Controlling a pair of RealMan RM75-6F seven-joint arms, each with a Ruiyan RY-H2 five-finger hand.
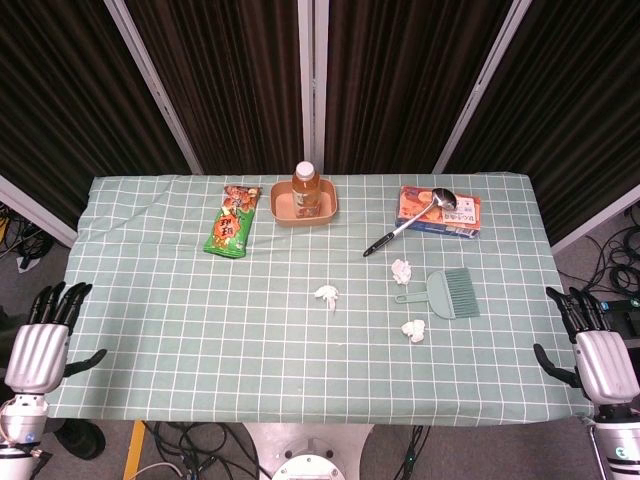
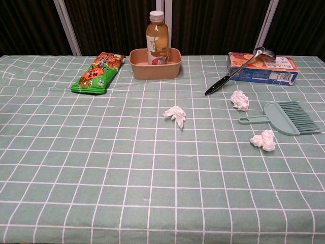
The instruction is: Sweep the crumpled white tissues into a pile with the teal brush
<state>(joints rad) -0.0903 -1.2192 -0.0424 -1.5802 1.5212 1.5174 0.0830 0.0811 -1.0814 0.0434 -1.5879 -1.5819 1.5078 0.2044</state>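
Observation:
The teal brush [image 1: 447,293] [image 2: 285,118] lies flat on the checked cloth at the right, handle pointing left, bristles to the right. Three crumpled white tissues lie around it: one [image 1: 401,270] [image 2: 239,99] just behind its handle, one [image 1: 413,330] [image 2: 263,141] in front of it, one [image 1: 327,295] [image 2: 175,115] further left near the middle. My left hand [image 1: 42,338] hangs off the table's left front corner, fingers apart, holding nothing. My right hand [image 1: 592,345] hangs off the right front corner, likewise empty. Neither hand shows in the chest view.
At the back stand a tan tray [image 1: 328,208] [image 2: 137,69] with an orange drink bottle [image 1: 306,188] [image 2: 157,38], a green snack bag [image 1: 232,219] [image 2: 98,73], and an orange-blue box [image 1: 439,211] [image 2: 263,69] with a ladle [image 1: 410,222] [image 2: 236,69] leaning on it.

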